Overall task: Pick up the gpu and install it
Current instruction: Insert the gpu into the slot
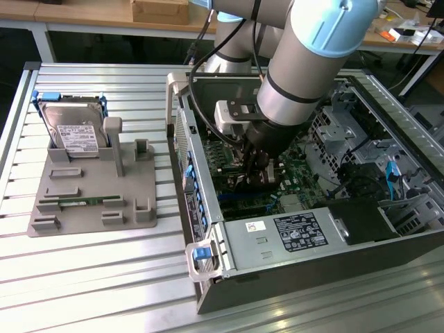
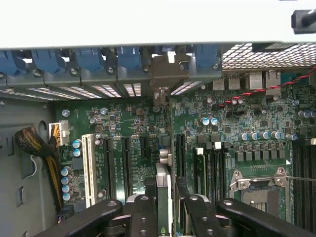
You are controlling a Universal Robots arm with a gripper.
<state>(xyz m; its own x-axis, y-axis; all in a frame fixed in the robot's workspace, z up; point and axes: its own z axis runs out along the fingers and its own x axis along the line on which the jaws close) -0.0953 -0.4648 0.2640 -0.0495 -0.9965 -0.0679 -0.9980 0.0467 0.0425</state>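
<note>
From the exterior view's left, a hard drive (image 1: 73, 132) stands on the gray fixture (image 1: 94, 191) near the worktop's (image 1: 83, 277) far edge, then my gripper (image 1: 255, 168) reaches inside the open computer case (image 1: 208, 229), apparently clamping the gpu (image 2: 163, 192) edge-on above the motherboard (image 2: 247, 128).

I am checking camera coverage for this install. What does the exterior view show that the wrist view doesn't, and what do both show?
Exterior view alone: the hard drive on the grey fixture, the power supply, the arm. Wrist view alone: the white expansion slot, and the gpu edge-on between the pincer fingers. Both: the green motherboard, blue slot latches.
</note>
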